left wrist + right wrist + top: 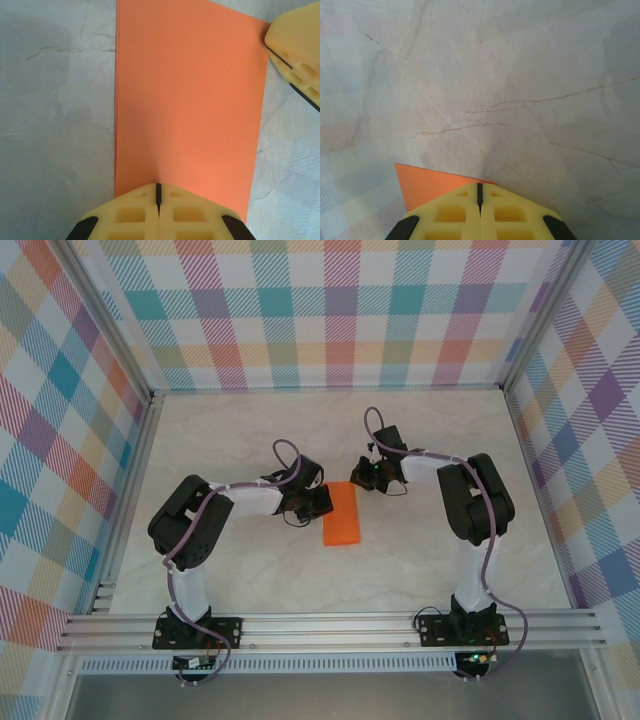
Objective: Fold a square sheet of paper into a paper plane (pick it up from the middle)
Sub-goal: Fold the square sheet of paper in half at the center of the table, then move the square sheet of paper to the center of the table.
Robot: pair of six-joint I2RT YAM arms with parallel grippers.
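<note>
The orange sheet of paper [341, 515] lies flat on the table as an upright rectangle, about twice as long as it is wide. My left gripper [322, 502] is shut, its tips resting on the paper's left long edge. In the left wrist view the paper [187, 100] stretches away from the closed left gripper [158, 186], and the right gripper's yellow fingers [295, 45] touch its far corner. My right gripper [360, 478] is shut at the sheet's top right corner. In the right wrist view the right gripper [480, 186] sits over the paper's corner [427, 187].
The marble-look tabletop [250, 440] is fenced by aluminium rails and checked walls [340, 310]. Both arm bases are bolted at the near rail [330, 628]. Bare table surrounds the paper on all sides.
</note>
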